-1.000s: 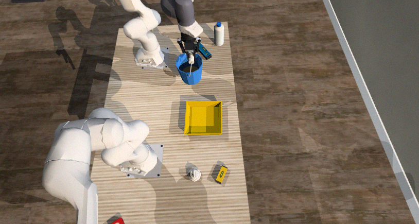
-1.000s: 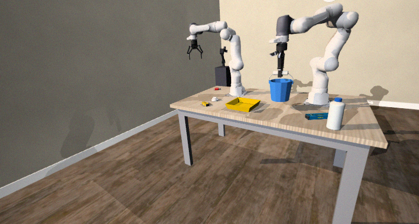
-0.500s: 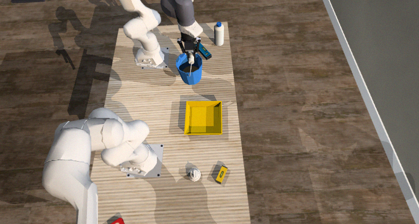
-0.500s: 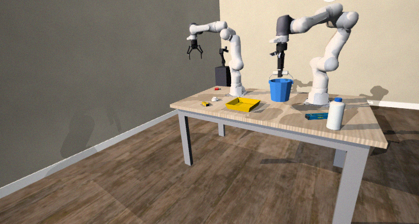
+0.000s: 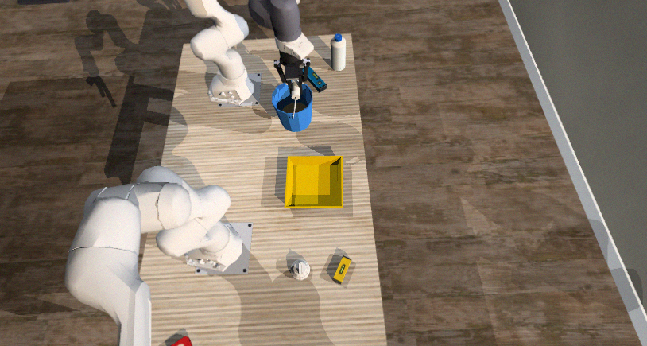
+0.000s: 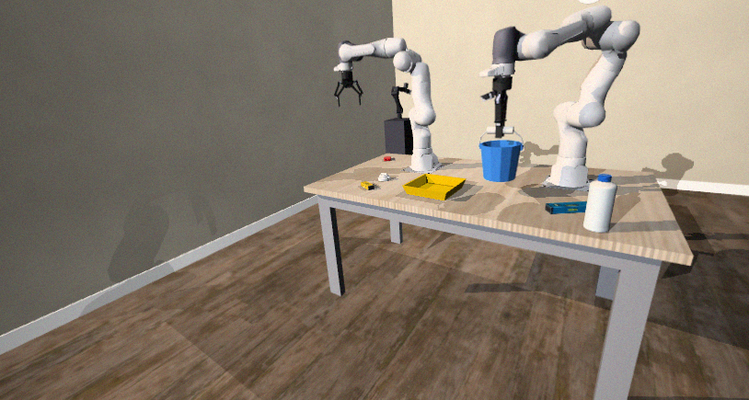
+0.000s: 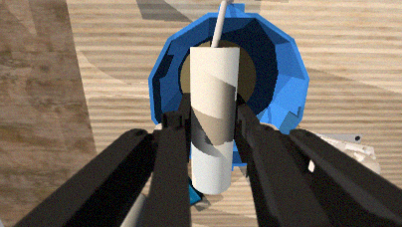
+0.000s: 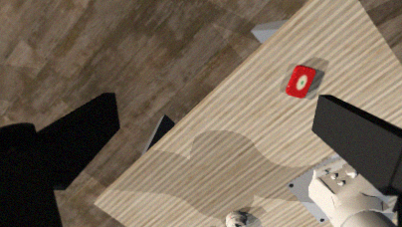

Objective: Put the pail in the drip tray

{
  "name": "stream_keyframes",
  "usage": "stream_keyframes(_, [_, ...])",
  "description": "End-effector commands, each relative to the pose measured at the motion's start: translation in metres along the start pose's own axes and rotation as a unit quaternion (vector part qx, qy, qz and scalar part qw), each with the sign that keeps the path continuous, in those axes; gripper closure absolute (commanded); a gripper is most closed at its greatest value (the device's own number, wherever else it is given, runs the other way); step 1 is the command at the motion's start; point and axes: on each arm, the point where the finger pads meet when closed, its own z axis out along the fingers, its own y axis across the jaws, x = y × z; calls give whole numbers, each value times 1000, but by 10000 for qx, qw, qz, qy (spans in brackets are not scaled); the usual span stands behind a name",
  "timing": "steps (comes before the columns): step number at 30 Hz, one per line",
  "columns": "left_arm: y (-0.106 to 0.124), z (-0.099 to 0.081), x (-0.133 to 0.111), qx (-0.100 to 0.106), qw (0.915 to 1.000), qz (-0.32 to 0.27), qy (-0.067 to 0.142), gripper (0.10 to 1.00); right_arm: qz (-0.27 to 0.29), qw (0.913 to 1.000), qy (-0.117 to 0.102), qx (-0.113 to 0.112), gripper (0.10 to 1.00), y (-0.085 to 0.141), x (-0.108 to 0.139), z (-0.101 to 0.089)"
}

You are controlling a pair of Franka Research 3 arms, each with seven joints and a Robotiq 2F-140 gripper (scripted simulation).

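The blue pail (image 5: 298, 122) (image 6: 500, 162) (image 7: 294, 65) hangs upright from its raised handle, its base seemingly a little above the table. My left gripper (image 5: 295, 87) (image 6: 500, 133) (image 7: 210, 108) is shut on the handle's white grip tube, above the pail's opening. The yellow drip tray (image 5: 309, 180) (image 6: 426, 191) sits on the table beside the pail, below it in the top view; its floor is bare. The pail is outside the tray. My right gripper (image 6: 349, 104) (image 8: 215, 112) is wide open and empty, high up away from the tray; it is out of view in the top view.
A white bottle (image 5: 338, 56) (image 6: 600, 203) and a blue level (image 5: 316, 80) (image 6: 565, 207) are behind the pail, away from the tray. A yellow level (image 5: 342, 270) (image 6: 367, 186), a small white object (image 5: 300, 270) (image 6: 384, 177) and a red item (image 6: 386, 158) (image 8: 301, 81) lie beyond the tray.
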Motion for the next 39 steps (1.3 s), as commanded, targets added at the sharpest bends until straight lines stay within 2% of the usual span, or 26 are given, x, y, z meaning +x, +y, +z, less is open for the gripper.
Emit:
stream_keyframes(1, [-3, -7, 8, 60, 10000, -19, 74, 999, 33, 10000, -23, -7, 98, 1, -1, 1])
stream_keyframes(20, [-8, -7, 29, 60, 10000, -19, 74, 999, 33, 10000, -23, -7, 98, 1, -1, 1])
stream_keyframes(39, [-18, -8, 71, 60, 10000, -19, 74, 999, 33, 10000, -23, -7, 98, 1, -1, 1])
